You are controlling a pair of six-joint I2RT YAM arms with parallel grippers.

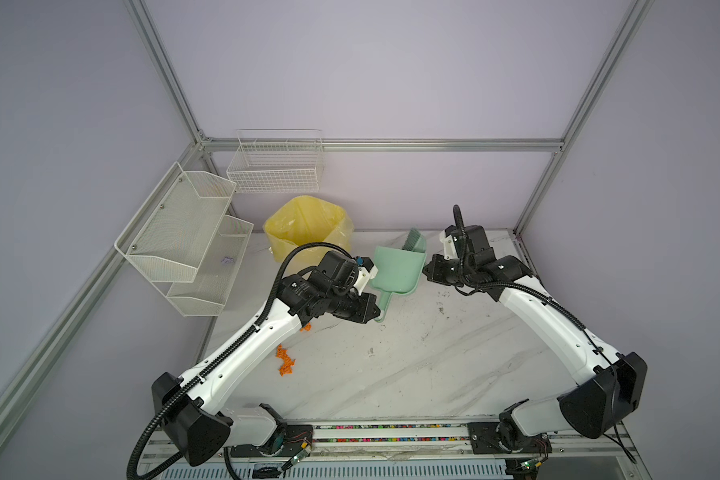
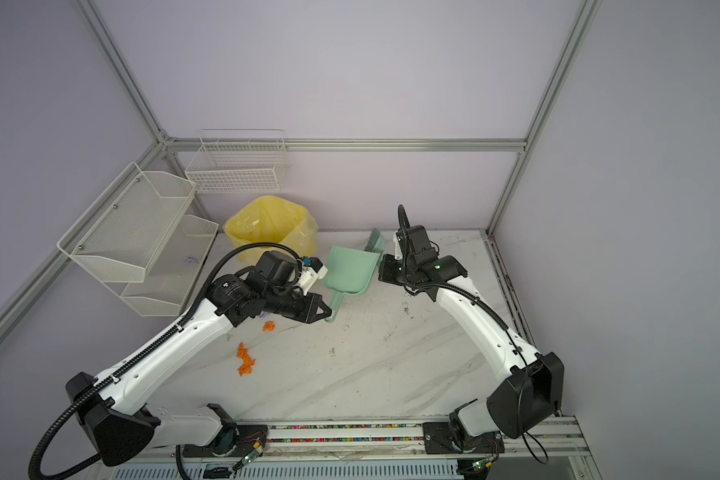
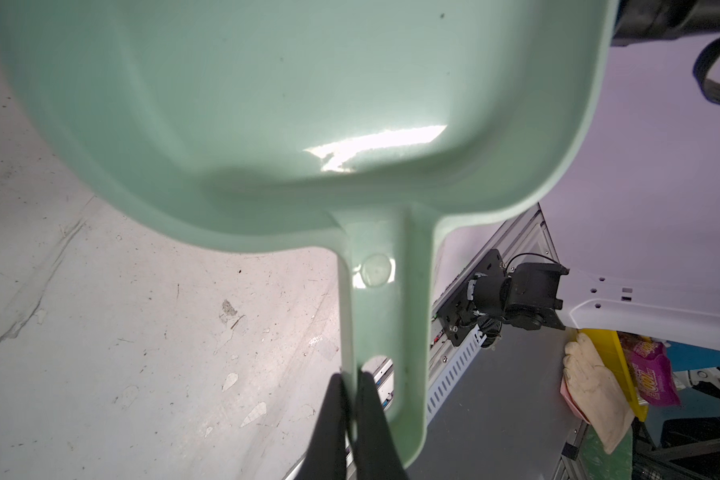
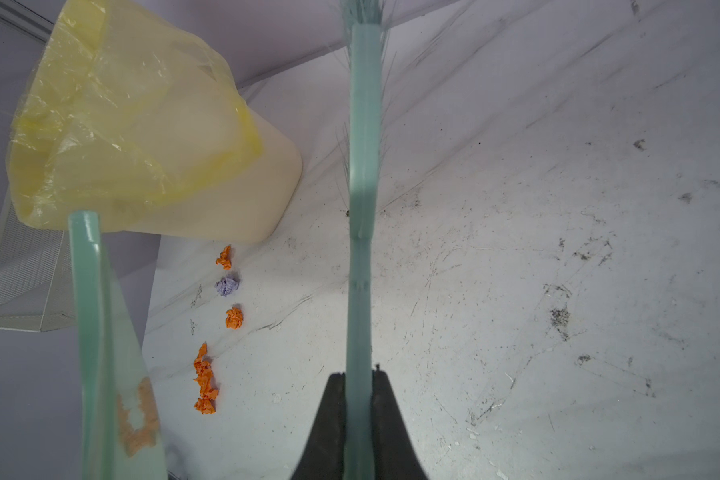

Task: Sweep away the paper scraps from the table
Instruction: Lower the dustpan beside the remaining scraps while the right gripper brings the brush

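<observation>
Left hand [image 3: 352, 379] clamped on dustpan [image 1: 398, 268] handle, right hand [image 4: 358, 378] clamped on brush [image 4: 362, 166]. Both tools were held above worktop [image 1: 433, 374]. Paper scraps [image 1: 285, 361] lay unswept beside left arm, near bin [image 1: 304, 224]. Sweeping looked barely started.

Plain lavender walls [image 1: 391, 62], aluminium frame [image 1: 391, 144]

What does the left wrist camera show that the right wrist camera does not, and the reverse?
Only the left wrist view: the dustpan's broad pan and the left jaws shut on its handle. Only the right wrist view: the brush in the shut right jaws, the yellow-lined bin, the paper scraps. Both: the table and some of the dustpan.
</observation>
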